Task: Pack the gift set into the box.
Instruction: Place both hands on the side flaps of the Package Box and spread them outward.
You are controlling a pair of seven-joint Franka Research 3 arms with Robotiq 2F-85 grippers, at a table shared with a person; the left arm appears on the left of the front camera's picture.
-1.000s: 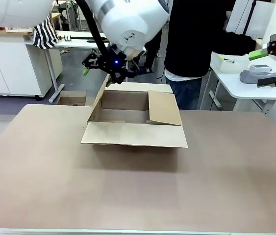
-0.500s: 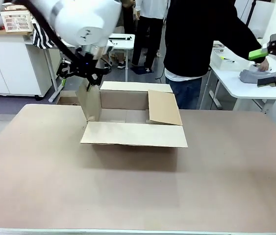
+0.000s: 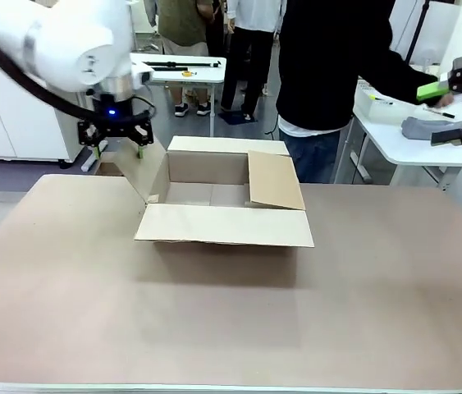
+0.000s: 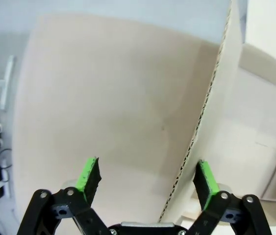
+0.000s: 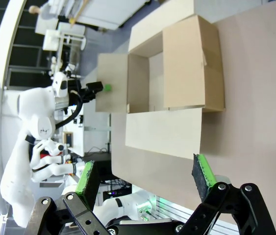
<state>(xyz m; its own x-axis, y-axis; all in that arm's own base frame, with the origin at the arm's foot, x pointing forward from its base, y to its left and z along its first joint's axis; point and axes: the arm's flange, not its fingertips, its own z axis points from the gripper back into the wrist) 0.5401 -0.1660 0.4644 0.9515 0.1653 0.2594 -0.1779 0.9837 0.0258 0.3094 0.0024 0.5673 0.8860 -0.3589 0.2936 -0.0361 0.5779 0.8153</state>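
The left gripper [image 3: 116,141] hangs with its fingers spread wide and holding nothing. The left flap [image 3: 143,176] of the box [image 3: 206,168] stands directly below them. In the left wrist view the flap [image 4: 128,98] rises into the gap of the gripper [image 4: 147,171]. Its corrugated edge runs lengthwise away from the fingertips and passes close beside one green pad [image 4: 205,177]; contact cannot be confirmed. The body of the box lies beyond that pad's side, and the table [image 3: 66,279] lies on the other. The long axis of the box runs crosswise to the left fingers' approach. The right gripper [image 3: 437,115] is also spread and empty, and the box [image 5: 172,73] is well apart from its fingertips, so the left arm is judged the nearer. The near flap [image 3: 222,226] is folded out flat and the right flap [image 3: 276,180] leans in over the opening. The visible part of the floor is bare cardboard.
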